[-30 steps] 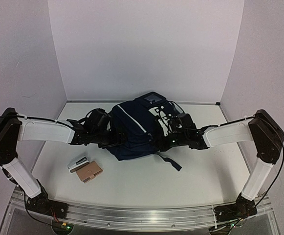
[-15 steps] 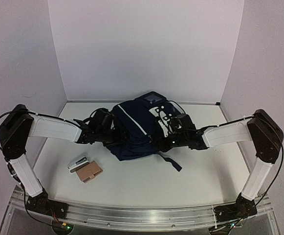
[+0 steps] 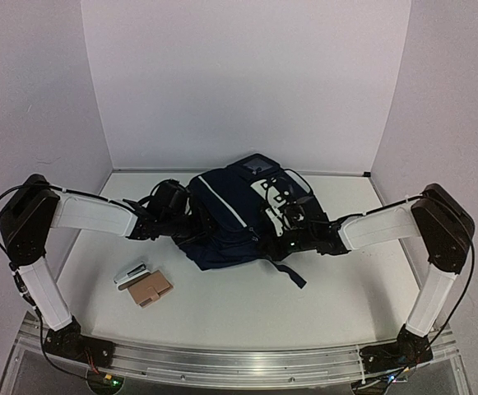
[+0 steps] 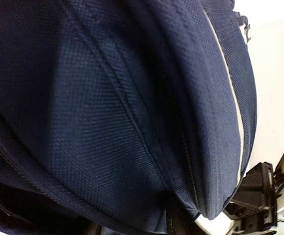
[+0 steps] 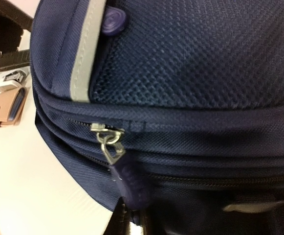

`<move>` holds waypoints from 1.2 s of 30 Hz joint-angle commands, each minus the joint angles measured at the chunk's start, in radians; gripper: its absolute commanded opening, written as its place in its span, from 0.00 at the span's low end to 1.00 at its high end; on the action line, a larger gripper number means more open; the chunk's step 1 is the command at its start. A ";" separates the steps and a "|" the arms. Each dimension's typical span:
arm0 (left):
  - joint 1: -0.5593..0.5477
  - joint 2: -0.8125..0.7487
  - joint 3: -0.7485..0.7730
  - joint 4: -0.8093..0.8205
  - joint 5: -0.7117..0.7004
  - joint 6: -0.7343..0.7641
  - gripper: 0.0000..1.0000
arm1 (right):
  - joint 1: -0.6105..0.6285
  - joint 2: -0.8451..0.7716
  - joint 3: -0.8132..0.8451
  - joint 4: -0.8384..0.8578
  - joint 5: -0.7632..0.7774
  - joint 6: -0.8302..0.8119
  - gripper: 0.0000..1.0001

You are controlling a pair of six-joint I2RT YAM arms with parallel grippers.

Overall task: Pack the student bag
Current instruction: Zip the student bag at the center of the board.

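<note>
Navy student bag (image 3: 232, 220) lies between left pincer (image 3: 189, 230) and right pincer (image 3: 278, 230).

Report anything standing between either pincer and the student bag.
Nothing visible does. The left pincer is pressed against the left side of the student bag, and the right pincer grips the zipper pull on its right side.

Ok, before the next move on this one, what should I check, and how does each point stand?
1. Right gripper on pull: ok, the pull runs down between its fingers.
2. Left gripper holding bag: cannot tell, fabric fills its view.
3. Bag unzipped: not ok, it looks closed beside the slider.
4. Wallet and white item packed: not ok, both lie on the table.
</note>
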 commanded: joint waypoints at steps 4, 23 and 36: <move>0.031 -0.015 0.024 0.046 -0.027 -0.006 0.10 | 0.006 -0.039 0.021 -0.085 0.059 -0.042 0.00; 0.098 -0.130 -0.077 -0.016 -0.021 -0.001 0.00 | -0.311 -0.117 0.099 -0.342 0.118 -0.206 0.00; 0.039 -0.254 -0.063 -0.127 -0.020 0.151 0.57 | -0.315 -0.138 0.174 -0.421 -0.195 -0.182 0.48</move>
